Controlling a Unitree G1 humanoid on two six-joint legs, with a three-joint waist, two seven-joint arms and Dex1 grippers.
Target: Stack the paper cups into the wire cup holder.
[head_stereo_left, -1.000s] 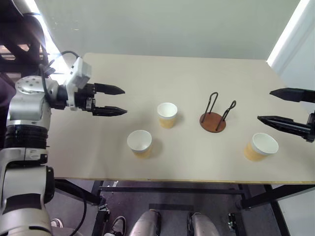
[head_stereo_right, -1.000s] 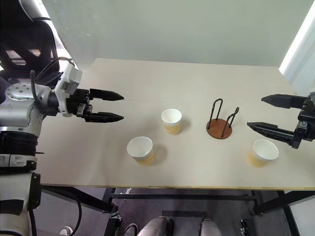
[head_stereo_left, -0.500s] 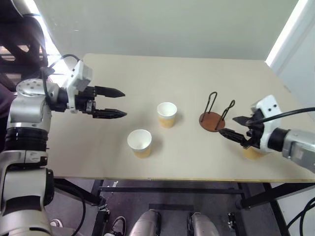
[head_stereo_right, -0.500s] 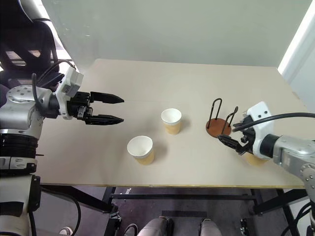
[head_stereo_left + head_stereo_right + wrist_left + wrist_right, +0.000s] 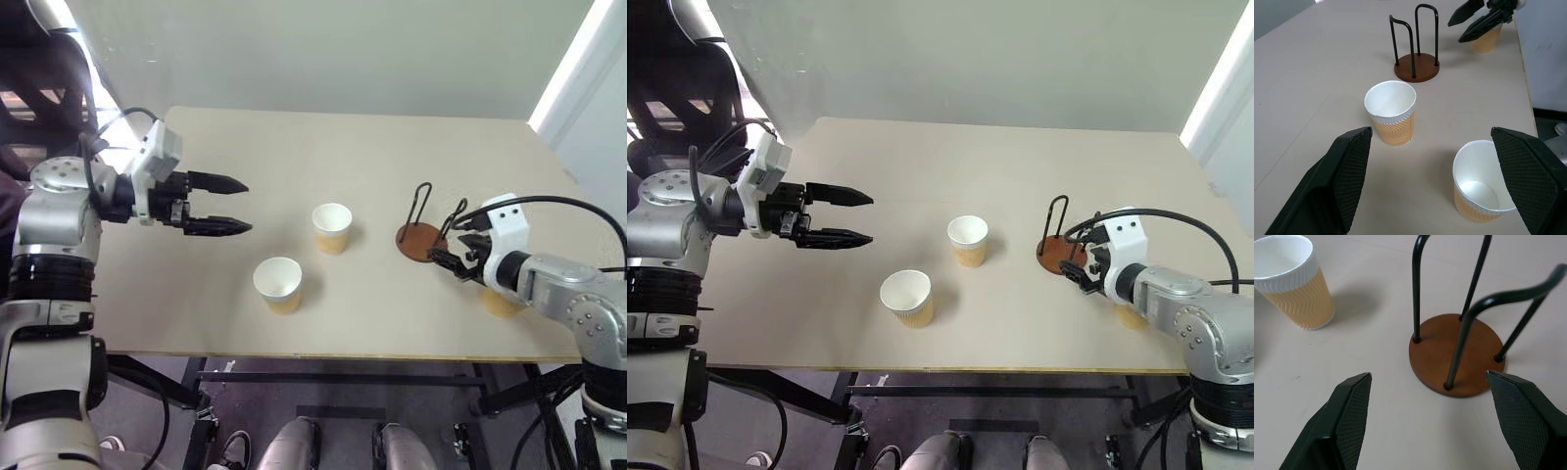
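Note:
The wire cup holder (image 5: 423, 240) stands empty, right of the table's middle, a brown disc with two black wire loops. One paper cup (image 5: 332, 227) stands upright to its left, and a second cup (image 5: 278, 284) nearer the front edge. A third cup (image 5: 502, 304) sits at the right, partly hidden under my right arm. My right gripper (image 5: 446, 257) is open and well above the table, just to the right of the holder and holding nothing. My left gripper (image 5: 249, 205) hovers open and empty, left of the two cups, pointing toward them.
The beige table (image 5: 294, 147) has bare room behind the cups and holder. Its front edge runs just in front of the nearest cup. A pale wall stands behind the table, and a black cable loops over my right wrist.
My right arm has swung in from the table's right edge, down and leftward, so its open fingers now hover well above the table, near the holder's right loop. The left gripper and all cups stayed put.

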